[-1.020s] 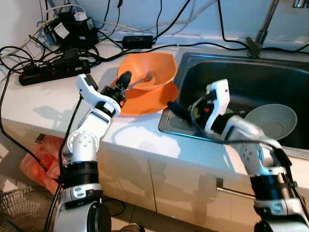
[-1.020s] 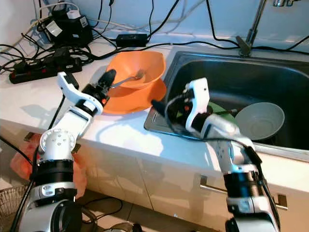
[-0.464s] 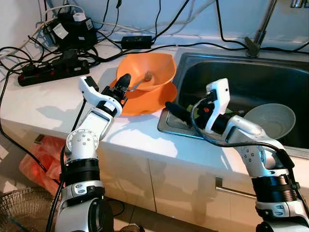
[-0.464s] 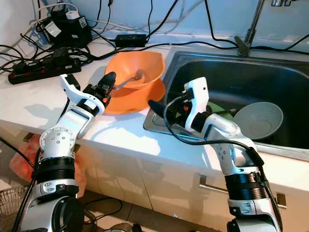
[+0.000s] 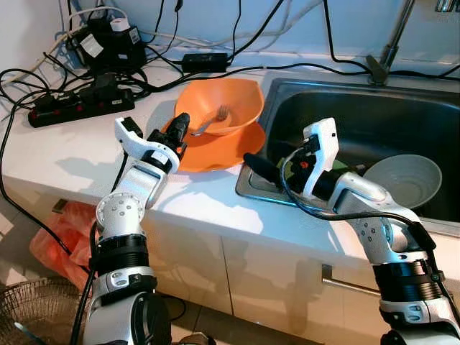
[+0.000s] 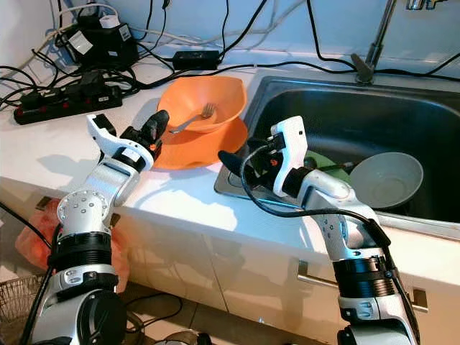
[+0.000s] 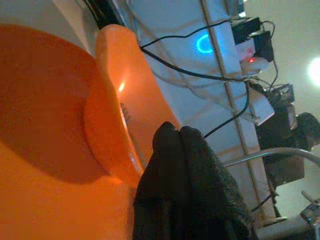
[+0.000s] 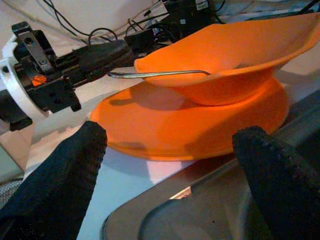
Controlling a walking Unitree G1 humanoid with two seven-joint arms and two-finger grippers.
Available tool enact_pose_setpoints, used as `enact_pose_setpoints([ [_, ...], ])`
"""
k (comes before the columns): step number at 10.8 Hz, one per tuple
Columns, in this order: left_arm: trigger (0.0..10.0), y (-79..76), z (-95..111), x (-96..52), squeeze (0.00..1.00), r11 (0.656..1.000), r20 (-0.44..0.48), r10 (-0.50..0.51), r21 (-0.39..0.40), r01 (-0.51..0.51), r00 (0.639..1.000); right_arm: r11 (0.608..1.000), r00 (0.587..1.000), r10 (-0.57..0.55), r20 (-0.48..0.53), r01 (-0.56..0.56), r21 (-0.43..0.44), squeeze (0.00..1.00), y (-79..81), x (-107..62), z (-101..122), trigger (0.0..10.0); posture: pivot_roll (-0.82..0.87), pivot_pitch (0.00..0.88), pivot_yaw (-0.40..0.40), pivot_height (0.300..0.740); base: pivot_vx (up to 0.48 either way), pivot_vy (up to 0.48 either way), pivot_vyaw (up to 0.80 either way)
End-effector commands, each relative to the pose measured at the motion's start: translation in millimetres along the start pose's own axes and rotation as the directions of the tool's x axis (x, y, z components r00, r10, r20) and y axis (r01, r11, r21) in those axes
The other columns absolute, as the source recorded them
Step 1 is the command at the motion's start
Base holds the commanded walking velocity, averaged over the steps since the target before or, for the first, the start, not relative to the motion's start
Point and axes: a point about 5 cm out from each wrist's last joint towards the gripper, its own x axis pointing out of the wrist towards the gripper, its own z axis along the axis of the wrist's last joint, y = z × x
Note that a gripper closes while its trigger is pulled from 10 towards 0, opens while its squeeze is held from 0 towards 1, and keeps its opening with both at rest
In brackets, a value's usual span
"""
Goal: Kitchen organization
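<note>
My left gripper (image 5: 181, 123) is near the metal fork (image 5: 210, 121) handle at the orange plastic bowl (image 5: 228, 102) rim, my right gripper (image 8: 165, 165) spread beside the steel sink (image 5: 253, 187) edge.

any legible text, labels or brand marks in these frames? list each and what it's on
None can be read.
White label on the black adapter at the back of the counter: print too small to read.
Power strip: no legible marking.
Orange bowl, orange plate and the grey bowl in the sink: plain, no print.
Glowing blue ring in the left wrist view: a light, not a character.
</note>
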Motion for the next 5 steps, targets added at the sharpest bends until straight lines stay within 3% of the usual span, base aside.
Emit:
enact_pose_setpoints([
  [1, 0.0, -11.6, 6, 3.7, 0.00, 0.999, 0.018, -0.035, -0.004, 0.035, 0.999, 1.000, 1.000, 0.005, -0.005, -0.005, -0.015, 0.00, 3.1, 0.6, -2, 10.0, 0.11, 0.053, 0.110, 0.740, 0.000, 0.000, 0.00],
  [3, 0.0, -14.6, 7, 1.5, 0.00, 0.999, 0.003, -0.045, 0.024, 0.045, 0.999, 1.000, 1.000, 0.006, -0.006, -0.006, -0.017, 0.00, 3.7, 1.3, -3, 10.0, 0.11, 0.053, 0.111, 0.740, 0.000, 0.000, 0.00],
  [4, 5.9, -25.4, 15, -5.9, 0.00, 0.990, 0.023, -0.135, 0.042, 0.134, 0.991, 1.000, 1.000, 0.003, -0.007, -0.003, -0.019, 0.00, 3.4, 0.9, -3, 10.0, 0.11, 0.054, 0.115, 0.740, 0.000, 0.000, 0.00],
  [5, 10.0, -31.3, 26, -13.3, 0.95, 0.981, 0.049, -0.182, 0.075, 0.179, 0.982, 1.000, 1.000, 0.000, -0.012, 0.000, -0.018, 0.00, 2.9, 0.2, -5, 10.0, 0.11, 0.054, 0.111, 0.740, 0.000, 0.000, 0.00],
])
